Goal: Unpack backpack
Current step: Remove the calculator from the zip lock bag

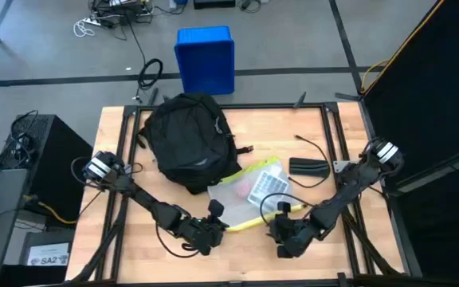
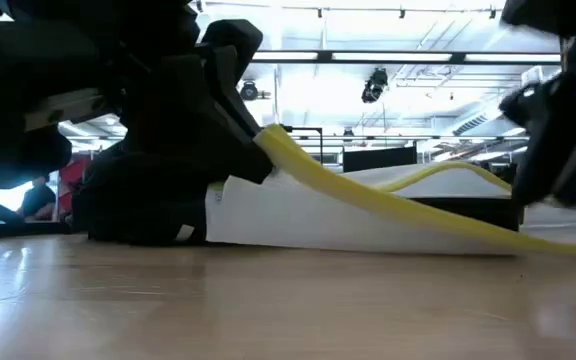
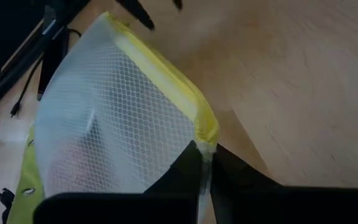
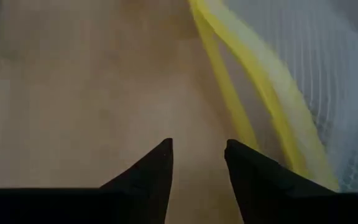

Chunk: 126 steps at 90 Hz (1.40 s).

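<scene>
The black backpack (image 1: 186, 139) lies on the wooden table (image 1: 118, 239), far left of centre. Right beside it lies a clear mesh pouch (image 1: 253, 187) with a yellow zip edge (image 3: 160, 68) and flat things inside. My left gripper (image 1: 217, 222) is shut on the pouch's near corner. My right gripper (image 4: 197, 149) stands open over bare wood, just beside the pouch's yellow edge (image 4: 253, 74) and touching nothing; in the high view it (image 1: 281, 233) is near the table's front, right of centre. My left gripper pinches the pouch's near corner (image 3: 202, 138), where the yellow edge ends, between its two fingers. It comes low from the table's near left side. That corner (image 2: 273, 140) is raised off the table; the yellow edge slopes down to the right, and the pouch's far part stays on the wood.
A black oblong object (image 1: 307, 167) and a thin black cable (image 1: 313, 146) lie on the table's right half. A blue crate (image 1: 205, 60) stands on the floor beyond the far edge. A black box (image 1: 42, 155) stands left of the table.
</scene>
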Each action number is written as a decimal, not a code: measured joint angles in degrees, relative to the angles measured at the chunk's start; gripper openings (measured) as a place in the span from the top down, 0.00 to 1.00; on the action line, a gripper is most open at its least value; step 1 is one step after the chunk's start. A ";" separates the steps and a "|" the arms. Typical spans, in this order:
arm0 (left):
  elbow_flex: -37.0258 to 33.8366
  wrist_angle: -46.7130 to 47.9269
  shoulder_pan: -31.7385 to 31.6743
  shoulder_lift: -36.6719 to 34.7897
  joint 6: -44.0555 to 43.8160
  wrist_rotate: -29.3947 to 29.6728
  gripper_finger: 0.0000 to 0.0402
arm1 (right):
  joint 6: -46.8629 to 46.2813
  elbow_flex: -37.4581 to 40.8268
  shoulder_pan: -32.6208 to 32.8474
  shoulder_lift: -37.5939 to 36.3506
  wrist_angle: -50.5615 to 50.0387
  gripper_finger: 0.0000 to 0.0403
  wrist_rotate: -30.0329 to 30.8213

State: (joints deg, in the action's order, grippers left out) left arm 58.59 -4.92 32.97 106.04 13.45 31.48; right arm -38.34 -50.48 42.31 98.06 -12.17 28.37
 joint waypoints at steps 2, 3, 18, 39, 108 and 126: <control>0.00 0.05 0.00 0.00 0.00 0.01 1.00 | -0.01 0.00 -0.36 0.58 -0.18 0.69 -0.26; 0.00 0.08 0.00 0.00 0.00 0.02 1.00 | -0.02 0.00 -0.53 0.86 -0.25 0.69 -0.34; 0.00 0.08 0.00 0.00 0.00 0.02 1.00 | -0.10 0.00 -2.07 1.41 -0.70 0.68 1.96; 0.00 0.12 0.00 0.00 0.00 0.02 1.00 | 0.48 0.00 -2.11 -0.85 -2.24 0.68 9.00; 0.00 0.18 0.00 0.00 -0.11 -0.05 1.00 | -2.04 -0.01 -5.24 -1.68 -12.58 0.51 11.16; 0.00 0.10 -0.04 0.00 -0.11 0.13 1.00 | -2.56 -0.04 -7.17 -1.68 -16.42 0.57 11.42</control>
State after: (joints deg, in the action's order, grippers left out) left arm 58.59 -4.82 32.93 106.04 13.34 31.62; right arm -40.91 -50.52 35.15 96.38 -28.59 39.79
